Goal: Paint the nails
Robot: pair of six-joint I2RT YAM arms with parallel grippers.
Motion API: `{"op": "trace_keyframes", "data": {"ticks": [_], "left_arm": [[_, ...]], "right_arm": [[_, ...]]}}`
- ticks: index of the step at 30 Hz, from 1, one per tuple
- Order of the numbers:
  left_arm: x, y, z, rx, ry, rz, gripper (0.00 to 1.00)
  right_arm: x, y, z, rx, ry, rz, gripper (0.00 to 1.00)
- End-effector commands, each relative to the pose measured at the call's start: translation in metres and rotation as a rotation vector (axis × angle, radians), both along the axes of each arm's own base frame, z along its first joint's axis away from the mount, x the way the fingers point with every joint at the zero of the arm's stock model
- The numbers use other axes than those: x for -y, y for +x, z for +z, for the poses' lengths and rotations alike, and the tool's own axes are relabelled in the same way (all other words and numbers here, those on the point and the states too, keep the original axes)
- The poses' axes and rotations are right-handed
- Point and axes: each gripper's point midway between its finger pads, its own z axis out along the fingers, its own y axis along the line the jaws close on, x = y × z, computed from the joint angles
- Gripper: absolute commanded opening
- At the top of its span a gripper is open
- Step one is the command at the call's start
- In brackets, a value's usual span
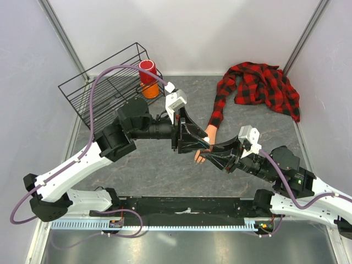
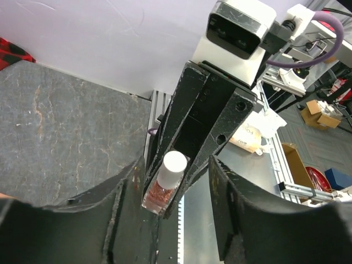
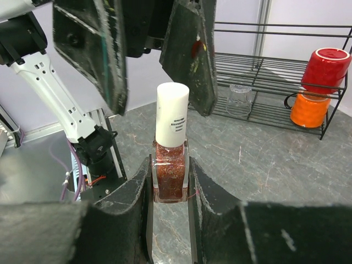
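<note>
My right gripper (image 3: 170,173) is shut on a small glass bottle of red glitter polish (image 3: 171,165) and holds it upright by the body, white cap (image 3: 172,113) on. My left gripper (image 2: 173,168) is open, its fingers (image 3: 190,52) standing on either side of the cap without touching it. The bottle also shows in the left wrist view (image 2: 164,187). In the top view both grippers (image 1: 190,140) (image 1: 213,149) meet over the pale mannequin hand (image 1: 210,132), which comes out of a red-and-black plaid sleeve (image 1: 220,107). The nails are too small to make out and partly hidden by the grippers.
A black wire basket (image 1: 104,91) stands at the back left with a red cup (image 1: 147,69) on an orange cup (image 1: 149,89); a clear glass (image 3: 241,99) sits inside it. The bunched plaid shirt (image 1: 264,85) lies at the back right.
</note>
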Motion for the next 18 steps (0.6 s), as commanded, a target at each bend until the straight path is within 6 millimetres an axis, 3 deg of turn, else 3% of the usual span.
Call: {"op": "trace_keyframes", "data": {"ticks": [1, 5, 12, 15, 18], "left_arm": [[0.001, -0.003, 0.015, 0.051, -0.027, -0.034, 0.53], [0.004, -0.003, 0.011, 0.042, -0.017, -0.045, 0.5], [0.003, 0.001, 0.012, 0.039, -0.014, -0.016, 0.28], [0.002, 0.015, 0.007, 0.037, 0.018, 0.09, 0.07], [0.0, 0.033, 0.002, 0.03, 0.064, 0.248, 0.02]], "right_arm": [[0.006, 0.001, 0.023, 0.022, 0.063, -0.016, 0.0], [0.006, 0.0, 0.025, 0.026, 0.066, -0.013, 0.0], [0.005, 0.008, 0.02, 0.013, 0.053, -0.054, 0.0], [0.003, 0.019, 0.015, 0.0, 0.036, -0.105, 0.0], [-0.002, 0.036, 0.006, -0.029, 0.003, -0.184, 0.0]]}}
